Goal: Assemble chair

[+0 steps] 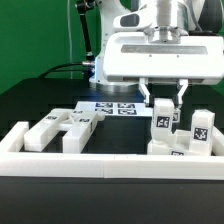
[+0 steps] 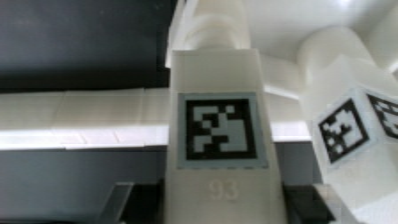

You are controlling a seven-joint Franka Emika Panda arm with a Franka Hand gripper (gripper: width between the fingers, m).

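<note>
**Pincer:** The pincer (image 1: 165,97) comes down from above and is clenched on an upright post (image 1: 162,124) of the chair, one finger on each side near the top. Judged reason: a grip high on the post keeps it vertical, leaves its lower end free for seating, and keeps the tag face uncovered.

**Location:** The chair is not yet one unit. The held post stands at the exterior view's right, inside the border rail (image 1: 100,163) and just beside a second tagged upright (image 1: 198,130). Whether they touch: cannot tell. The post's foot sits among other white pcs, so the joint can't be confirmed. One joined frame with two legs lies on the counter (image 1: 30,105) at the exterior view's left, well apart. The marker board (image 1: 115,107) lies flat behind it.

**Rail:** Judged to pen the parts in reach.

**Materials:** White plastic, matte and smooth. Pcs are square-section w/ crisp edges. The tags are flat b/w squares, w/ one centred on the post's face in the wrist view. The counter is dark and non-glossy.
</note>
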